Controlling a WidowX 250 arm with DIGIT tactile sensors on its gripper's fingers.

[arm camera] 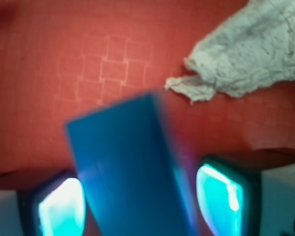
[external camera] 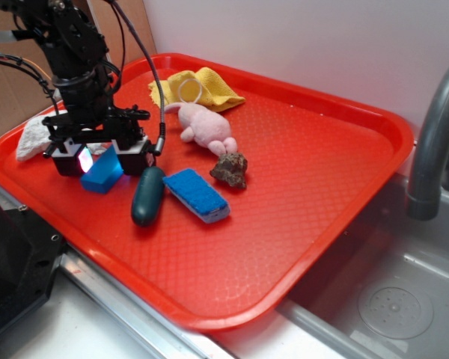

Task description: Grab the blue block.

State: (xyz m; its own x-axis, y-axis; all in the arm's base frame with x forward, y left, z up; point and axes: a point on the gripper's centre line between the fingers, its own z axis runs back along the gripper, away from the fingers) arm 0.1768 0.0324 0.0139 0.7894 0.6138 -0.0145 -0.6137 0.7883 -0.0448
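Note:
The blue block [external camera: 102,173] is a small smooth blue block lying tilted on the red tray [external camera: 307,149] at the left. My gripper [external camera: 102,159] is lowered over it with one finger on each side. In the wrist view the block [arm camera: 128,162] fills the space between the glowing pads [arm camera: 219,196], with a thin gap still showing on each side. The jaws stand open around the block.
A dark green oval [external camera: 147,196] and a rough blue sponge [external camera: 197,194] lie just right of the block. A brown rock [external camera: 230,169], pink plush [external camera: 202,129] and yellow cloth [external camera: 206,86] lie farther back. A white crumpled cloth [external camera: 34,138] [arm camera: 255,49] is at the left. A sink [external camera: 404,299] and faucet [external camera: 434,134] are right.

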